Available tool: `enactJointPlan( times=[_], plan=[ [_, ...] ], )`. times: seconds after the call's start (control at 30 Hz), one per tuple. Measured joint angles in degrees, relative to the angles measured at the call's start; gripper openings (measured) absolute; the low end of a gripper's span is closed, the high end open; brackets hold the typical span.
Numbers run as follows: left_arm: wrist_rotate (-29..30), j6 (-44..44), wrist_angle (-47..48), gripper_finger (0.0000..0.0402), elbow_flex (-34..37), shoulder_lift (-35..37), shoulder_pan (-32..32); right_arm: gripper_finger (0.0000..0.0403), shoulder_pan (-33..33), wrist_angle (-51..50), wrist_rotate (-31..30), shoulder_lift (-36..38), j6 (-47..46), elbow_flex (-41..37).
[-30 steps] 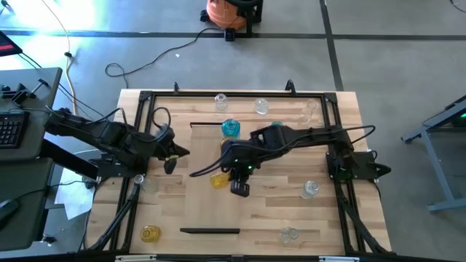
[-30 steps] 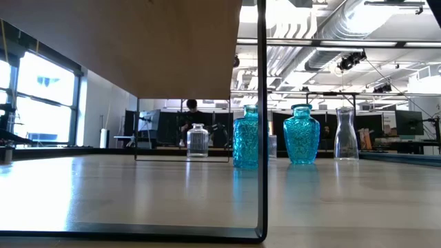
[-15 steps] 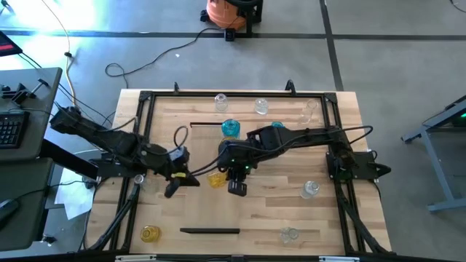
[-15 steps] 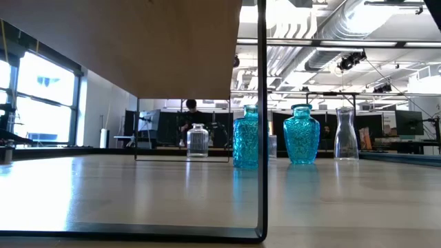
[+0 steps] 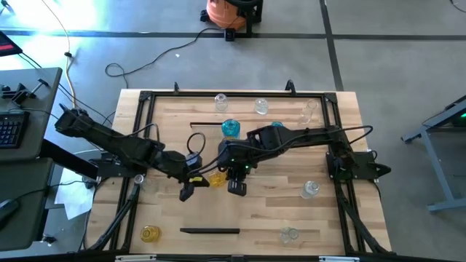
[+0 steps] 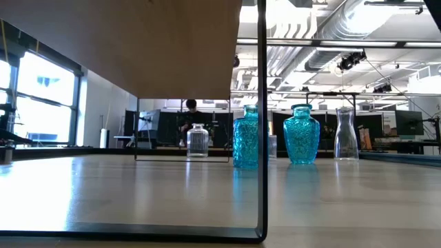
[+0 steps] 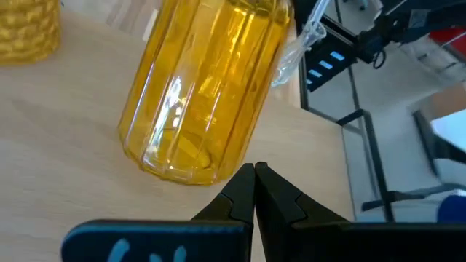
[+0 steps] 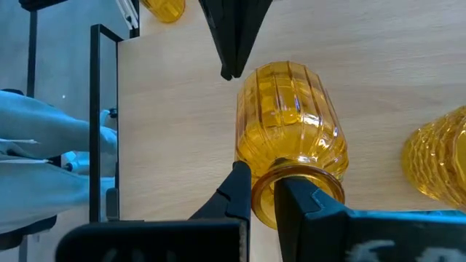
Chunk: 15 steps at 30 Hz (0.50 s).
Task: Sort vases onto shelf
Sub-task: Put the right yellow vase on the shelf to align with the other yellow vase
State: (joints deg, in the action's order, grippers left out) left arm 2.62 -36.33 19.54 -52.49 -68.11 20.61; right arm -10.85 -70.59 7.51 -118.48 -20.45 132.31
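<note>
Right wrist view: ribbed yellow vase [image 8: 290, 131] held up at a tilt, base downward, pinched at the neck by the right gripper [image 8: 263, 195].

High view: same yellow vase [image 5: 216, 178] near table centre, at about 6 o'clock from a blue vase [image 5: 230, 128] standing beside the shelf's dark strip [image 5: 206, 124]. Left gripper [image 5: 186, 193] at about 8 o'clock from the vase; left wrist view: fingers [image 7: 237, 196] pressed together on nothing, tips just beside the vase base. Judged light, rigid, slick and breakable glass; best taken at the narrow neck, squeezed gently. No readable brand, label or writing.
</note>
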Motion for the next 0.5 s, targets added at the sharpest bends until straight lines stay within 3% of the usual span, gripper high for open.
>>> enactJointPlan(
  times=[0.17, 0.5],
  plan=[
    [2.98, 1.04, 0.35, 0.0, 0.0, 0.26, 0.01, 0.0008, -0.02, -0.04, -0.01, 0.0, -0.06, 0.0],
    [3.3, 2.08, 0.56, 0.0, 0.0, -0.34, 0.01, 0.0008, -0.02, -0.14, 1.12, 0.02, -0.28, 0.0]
  ],
)
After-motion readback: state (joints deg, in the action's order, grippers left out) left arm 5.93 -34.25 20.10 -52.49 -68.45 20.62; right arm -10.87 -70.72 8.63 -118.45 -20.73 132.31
